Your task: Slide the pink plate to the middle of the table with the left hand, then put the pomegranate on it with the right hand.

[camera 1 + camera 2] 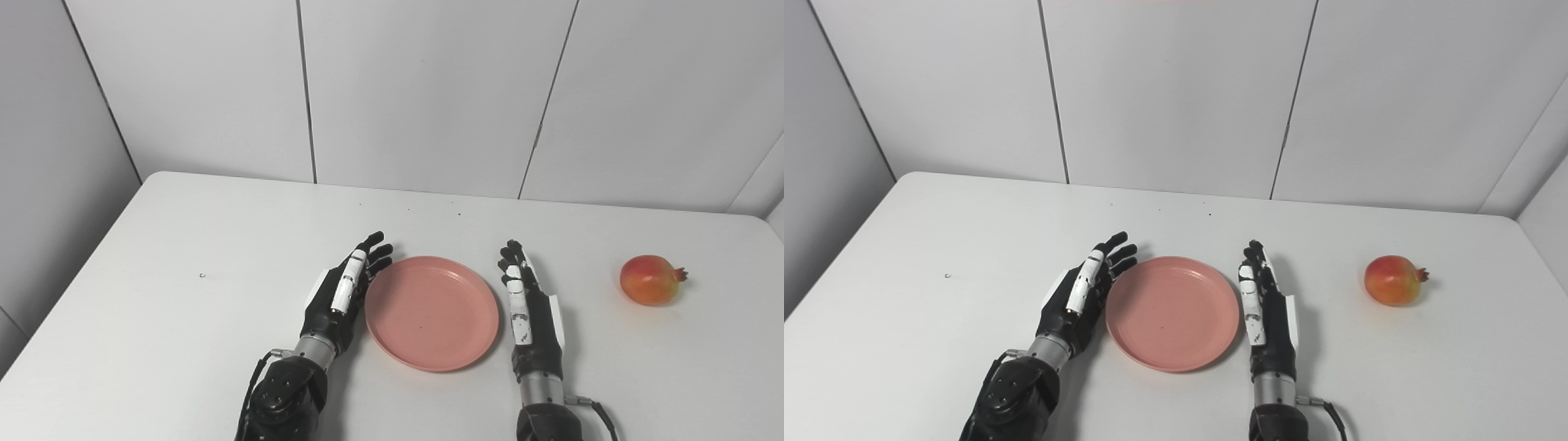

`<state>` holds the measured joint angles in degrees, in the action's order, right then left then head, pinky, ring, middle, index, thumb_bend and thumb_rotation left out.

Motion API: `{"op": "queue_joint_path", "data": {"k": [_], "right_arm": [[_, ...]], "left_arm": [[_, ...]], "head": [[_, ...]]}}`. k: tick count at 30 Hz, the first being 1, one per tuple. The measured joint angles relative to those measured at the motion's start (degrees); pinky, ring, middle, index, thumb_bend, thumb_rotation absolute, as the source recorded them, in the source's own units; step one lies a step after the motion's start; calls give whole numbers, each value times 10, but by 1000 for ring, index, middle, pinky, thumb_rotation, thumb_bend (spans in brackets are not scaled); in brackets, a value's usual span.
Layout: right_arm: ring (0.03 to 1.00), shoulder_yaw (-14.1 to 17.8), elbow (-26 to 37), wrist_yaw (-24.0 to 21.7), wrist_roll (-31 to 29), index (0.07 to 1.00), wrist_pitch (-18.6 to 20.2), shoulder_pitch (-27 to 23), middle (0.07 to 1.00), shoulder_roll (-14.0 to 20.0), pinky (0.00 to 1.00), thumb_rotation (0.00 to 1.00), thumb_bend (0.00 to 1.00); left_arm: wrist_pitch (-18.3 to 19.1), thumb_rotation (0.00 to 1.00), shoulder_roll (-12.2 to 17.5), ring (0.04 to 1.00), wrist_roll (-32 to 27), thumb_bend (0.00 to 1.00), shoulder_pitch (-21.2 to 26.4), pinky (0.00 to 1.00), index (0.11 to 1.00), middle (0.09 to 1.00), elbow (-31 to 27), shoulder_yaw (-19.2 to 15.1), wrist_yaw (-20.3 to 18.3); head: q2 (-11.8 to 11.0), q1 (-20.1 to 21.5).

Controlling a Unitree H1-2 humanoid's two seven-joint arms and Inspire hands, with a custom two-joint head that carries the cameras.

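Observation:
The pink plate [432,312] lies flat near the middle of the white table [184,257], between my two hands. My left hand [340,300] rests edge-on just left of the plate, fingers extended and apart, close to or touching its rim, holding nothing. My right hand [530,315] stands edge-on a little to the right of the plate, fingers straight, open and empty. The red and yellow pomegranate [650,280] sits on the table far to the right, well apart from the right hand.
Grey wall panels [422,92] rise behind the table's far edge. A tiny speck [201,275] lies on the left part of the table. The table's right corner is near the pomegranate.

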<state>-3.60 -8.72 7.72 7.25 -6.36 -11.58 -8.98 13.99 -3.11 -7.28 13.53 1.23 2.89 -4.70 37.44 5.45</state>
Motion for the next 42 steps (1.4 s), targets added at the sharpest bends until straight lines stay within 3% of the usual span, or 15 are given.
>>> {"op": "queue_joint_path", "data": {"k": [9, 15, 24, 34, 37, 42], "right_arm": [[912, 2, 1, 5, 0, 913, 0, 0, 911, -3, 931, 999, 542], [931, -3, 20, 19, 41, 923, 0, 13, 920, 8, 928, 1000, 618], [925, 1, 53, 41, 75, 917, -13, 16, 915, 27, 901, 1000, 534], [878, 32, 83, 81, 126, 885, -13, 5, 880, 49, 819, 973, 593], [884, 37, 97, 86, 131, 889, -12, 4, 885, 52, 813, 879, 597], [879, 42, 96, 86, 124, 889, -12, 3, 880, 56, 810, 819, 597]], "left_arm": [[-14, 1000, 1, 911, 2, 292, 0, 898, 894, 902, 7, 1, 0], [-36, 1000, 2, 907, 13, 290, 0, 895, 878, 901, 19, 5, 0], [-66, 1000, -1, 894, 28, 273, 1, 881, 873, 896, 37, 1, 14], [-76, 1000, -1, 890, 28, 265, 2, 876, 870, 891, 42, -3, 19], [-78, 1000, -1, 887, 31, 261, 2, 872, 869, 886, 43, -3, 20], [-78, 1000, 1, 884, 33, 259, 2, 867, 867, 882, 43, -4, 21]], "head": [[3, 1], [2, -3], [3, -4], [2, -1], [0, 10], [-2, 30]]}}
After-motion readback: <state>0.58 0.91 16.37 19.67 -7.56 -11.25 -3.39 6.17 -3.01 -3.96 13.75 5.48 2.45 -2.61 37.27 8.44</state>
